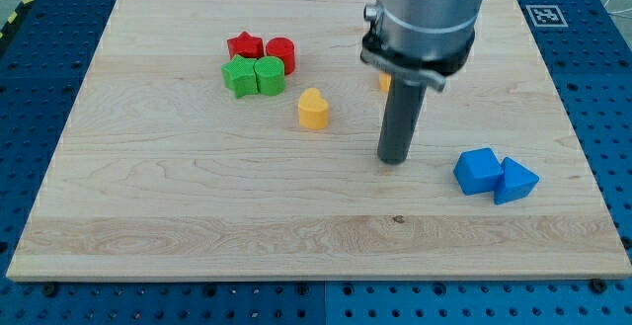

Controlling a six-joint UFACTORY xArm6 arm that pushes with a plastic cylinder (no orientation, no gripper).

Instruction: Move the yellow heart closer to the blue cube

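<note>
On the pale wooden table (197,206), the yellow heart-shaped block (313,110) is sitting a little toward the view's top of the middle, standing alone with bare wood all around it. Using this yellow heart as the landmark: my tip (394,159), the lower end of the dark straight rod, is resting to the heart's right and slightly toward the view's bottom, near it but not touching. There are no jaws on this arm, only the rod, so nothing is being gripped.

The blue cube-shaped block (478,170) is lying well to the right of the yellow heart and lower in the view, beyond my tip, so the tip is standing between the two. A blue wedge-like block (516,180) is touching the blue cube on the side away from the heart.

To the upper left of the yellow heart, a cluster of four is sitting close together: a green star-shaped block (238,75) and a green rounded block (269,75) nearest, with a red star-shaped block (245,45) and a red cylinder-like block (280,52) just behind them. To the heart's upper right, a small yellow block (383,82) is peeking out from behind the rod; its shape cannot be made out.
</note>
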